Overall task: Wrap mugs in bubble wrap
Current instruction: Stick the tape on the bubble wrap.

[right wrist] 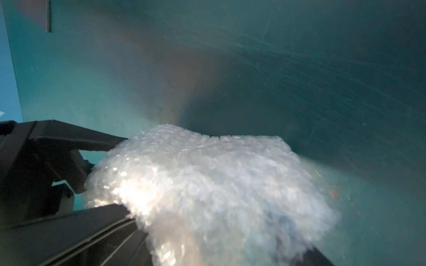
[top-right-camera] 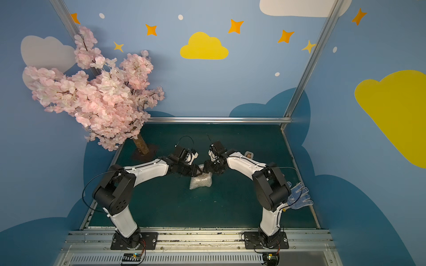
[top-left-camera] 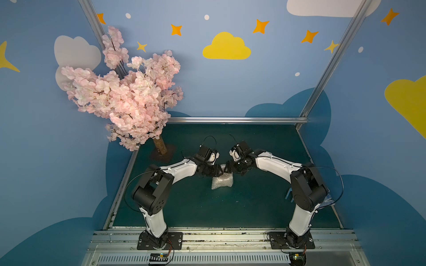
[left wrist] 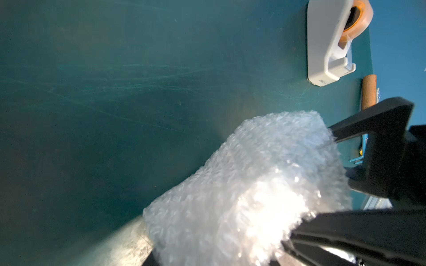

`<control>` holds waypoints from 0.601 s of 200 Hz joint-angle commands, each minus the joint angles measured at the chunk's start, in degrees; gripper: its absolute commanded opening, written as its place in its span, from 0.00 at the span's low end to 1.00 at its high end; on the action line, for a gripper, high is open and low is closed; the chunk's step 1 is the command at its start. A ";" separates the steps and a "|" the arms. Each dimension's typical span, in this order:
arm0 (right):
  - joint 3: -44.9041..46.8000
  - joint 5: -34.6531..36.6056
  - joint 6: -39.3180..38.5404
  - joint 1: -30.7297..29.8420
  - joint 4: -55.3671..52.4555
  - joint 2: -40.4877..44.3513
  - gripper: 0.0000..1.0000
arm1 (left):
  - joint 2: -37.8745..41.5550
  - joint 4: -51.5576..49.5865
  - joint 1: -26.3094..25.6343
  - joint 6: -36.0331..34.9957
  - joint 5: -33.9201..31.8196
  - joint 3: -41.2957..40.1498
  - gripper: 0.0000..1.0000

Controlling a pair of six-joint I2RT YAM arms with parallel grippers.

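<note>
Left pincer (top-left-camera: 219,172), right pincer (top-left-camera: 228,170) straddle bubble wrap (top-left-camera: 222,182)

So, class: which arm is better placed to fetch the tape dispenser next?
Right, probably: the tape dispenser lies just beside the right forearm, farther from the left fingers, which grip the bubble wrap.

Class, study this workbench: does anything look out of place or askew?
Yes. Blue-dotted work gloves lie at the table's right edge, beside the right arm, with no part in the bubble wrap job; the arm's cable crosses them.
</note>
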State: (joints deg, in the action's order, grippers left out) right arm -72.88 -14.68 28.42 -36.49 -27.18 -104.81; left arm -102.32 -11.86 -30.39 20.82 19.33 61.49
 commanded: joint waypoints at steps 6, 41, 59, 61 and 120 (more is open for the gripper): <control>1.08 -1.16 -0.29 1.31 5.00 3.45 0.66 | -0.78 -2.83 -0.11 -0.96 -0.30 -0.78 0.49; -0.62 -2.89 -0.85 1.59 4.52 1.63 0.66 | -0.97 -2.82 -0.11 -0.87 -0.17 -0.44 0.49; -0.62 -3.16 -0.57 1.60 5.02 1.06 0.66 | -0.77 -3.08 -0.12 -0.95 -0.28 -0.37 0.49; -0.67 -3.16 -0.56 1.60 5.09 1.03 0.66 | -0.77 -3.13 -0.11 -1.02 -0.27 -0.33 0.49; 0.45 -6.00 0.13 2.02 8.95 2.15 0.66 | -0.77 -3.35 -0.06 -1.15 -0.36 -0.24 0.49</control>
State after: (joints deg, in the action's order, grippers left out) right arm -72.10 -19.40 28.25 -35.05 -22.79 -103.68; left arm -102.32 -11.94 -30.39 20.80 19.38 61.49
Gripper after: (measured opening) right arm 0.659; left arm 0.489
